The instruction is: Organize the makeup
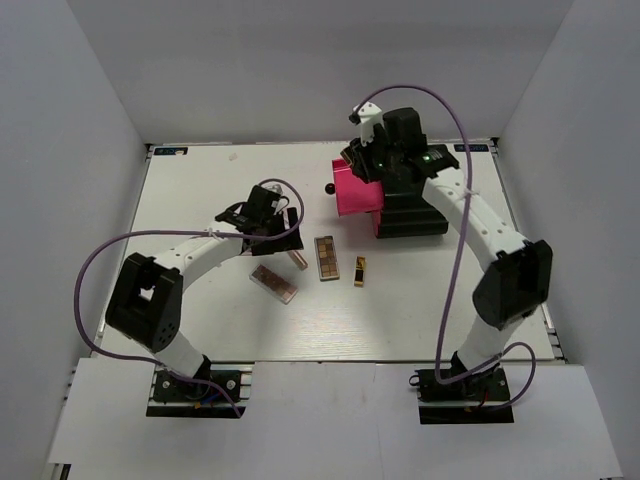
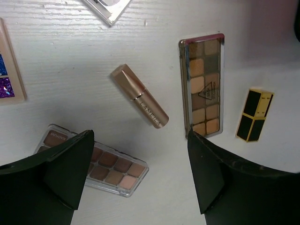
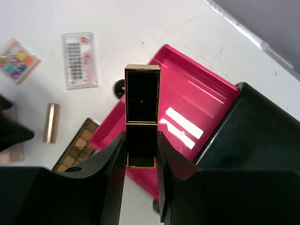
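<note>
My right gripper is shut on a gold-and-black lipstick and holds it above the open pink drawer of the black box; in the top view the gripper is over the drawer. My left gripper is open and empty, hovering above the table. Below it lie a rose-gold tube, a long brown palette, a second lipstick and a clear-cased brown palette.
A colourful palette and a white card-like compact lie further left of the drawer. The black box stands at the back right. White walls enclose the table on three sides.
</note>
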You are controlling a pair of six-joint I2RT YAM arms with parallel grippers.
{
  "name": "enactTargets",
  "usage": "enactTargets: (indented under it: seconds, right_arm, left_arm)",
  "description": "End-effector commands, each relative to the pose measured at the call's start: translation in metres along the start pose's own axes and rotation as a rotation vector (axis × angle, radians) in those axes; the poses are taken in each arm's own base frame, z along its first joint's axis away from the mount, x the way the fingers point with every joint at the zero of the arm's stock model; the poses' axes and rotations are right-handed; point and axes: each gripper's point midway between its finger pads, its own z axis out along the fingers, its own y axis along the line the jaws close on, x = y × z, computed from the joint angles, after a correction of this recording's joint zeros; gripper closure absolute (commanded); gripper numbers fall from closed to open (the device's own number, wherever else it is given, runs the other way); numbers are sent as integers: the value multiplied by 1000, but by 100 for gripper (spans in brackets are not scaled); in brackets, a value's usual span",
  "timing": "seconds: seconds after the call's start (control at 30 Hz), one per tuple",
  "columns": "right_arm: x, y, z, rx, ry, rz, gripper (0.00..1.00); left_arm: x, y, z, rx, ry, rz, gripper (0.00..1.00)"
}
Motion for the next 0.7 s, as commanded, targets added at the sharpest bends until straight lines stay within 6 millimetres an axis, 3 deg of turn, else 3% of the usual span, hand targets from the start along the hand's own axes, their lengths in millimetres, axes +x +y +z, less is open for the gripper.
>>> enactTargets:
  seconds: [0.0,0.27,0.3,0.33,0.5,0.67]
  right_arm:
    - [3,-18,19,105,72,41,100]
    - [16,-42,36,226,140,-18,100]
    - [17,-43,36,227,145,-23,96]
    - [15,-45,37,227,143,-27,79]
    - [16,-35,35,177,152,-32,49]
    - [1,-26,11,145,72,-23,46]
  left_arm:
    - [-22,-4,-2,-55,-71,-44,9]
    - [-15,0,25,-150,-47,-79,8]
    - [-13,-2,28,-153,-44,-76,8]
    - [-16,-3,31,-155,-48,-79,8]
    - [-15,-4,43,-195,-47,-79,8]
    - [-16,-6,49,-234,-45,-79,9]
